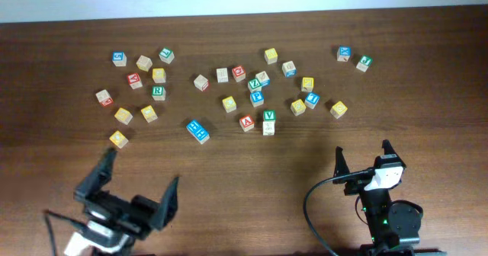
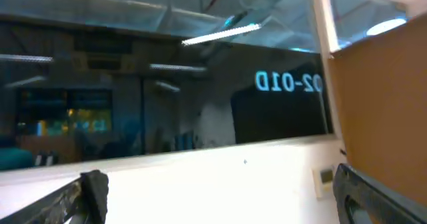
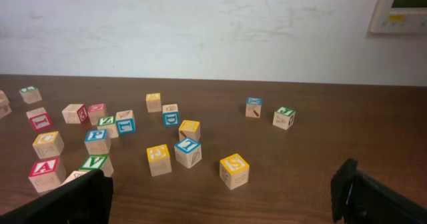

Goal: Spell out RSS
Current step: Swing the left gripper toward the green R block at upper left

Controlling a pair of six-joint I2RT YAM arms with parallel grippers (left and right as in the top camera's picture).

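the right gripper [image 1: 364, 157] is hovering low at the near right of the table [image 1: 252, 164], fingers spread wide and holding nothing, and the left gripper [image 1: 133, 186] is gaping just as empty at the near left, its wrist camera pointing up at a wall rather than at the blocks. the yellow s block [image 3: 234, 170] is lying straight ahead of the right gripper and a little to its left, the nearest block on that side, so the right arm is looking like the one to reach for it. being a cube, it is offering no long axis, but it is sitting turned with a corner toward the fingers. a green block [image 1: 158, 91] that seems to read r is sitting far left, closer to the left arm. a second s is not showing clearly.
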